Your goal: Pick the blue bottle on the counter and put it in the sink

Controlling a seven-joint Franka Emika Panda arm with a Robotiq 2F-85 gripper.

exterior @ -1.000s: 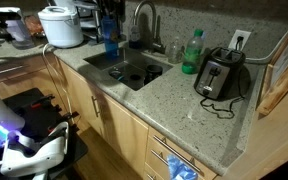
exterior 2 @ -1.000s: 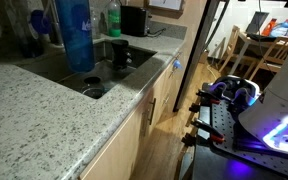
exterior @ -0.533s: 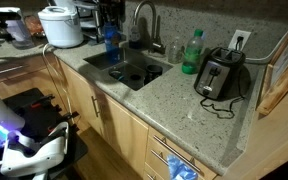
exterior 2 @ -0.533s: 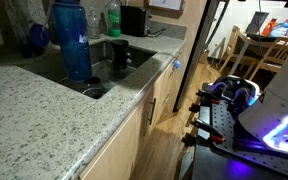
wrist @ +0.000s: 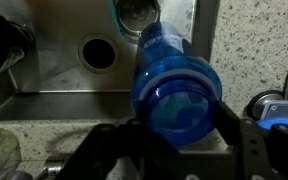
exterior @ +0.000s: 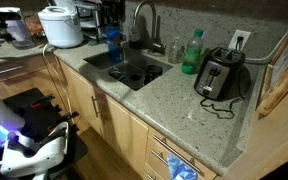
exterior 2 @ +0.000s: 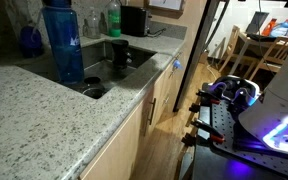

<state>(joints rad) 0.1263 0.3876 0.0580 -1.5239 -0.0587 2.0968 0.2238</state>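
Note:
The tall blue bottle [exterior: 111,40] hangs upright in my gripper [exterior: 110,14] over the end of the dark sink [exterior: 149,62] nearest the white cooker. It also looms large in an exterior view [exterior 2: 62,45], its base at the sink's [exterior 2: 136,58] edge; the gripper is above that frame. In the wrist view my gripper [wrist: 174,138] is shut on the blue bottle [wrist: 169,70], one dark finger on each side, with the sink floor [wrist: 54,70] and drain below. The granite counter [exterior: 174,100] surrounds the basin.
A white cooker [exterior: 61,25] stands beside the sink. A curved faucet [exterior: 144,20], a green bottle [exterior: 192,50] and a toaster [exterior: 220,72] stand behind and beyond it. A squat blue bottle [exterior 2: 31,40] sits behind. A dark cup [exterior 2: 118,55] is in the sink.
The blue bottle has moved sideways and slightly lower in my gripper, toward the faucet side of the sink.

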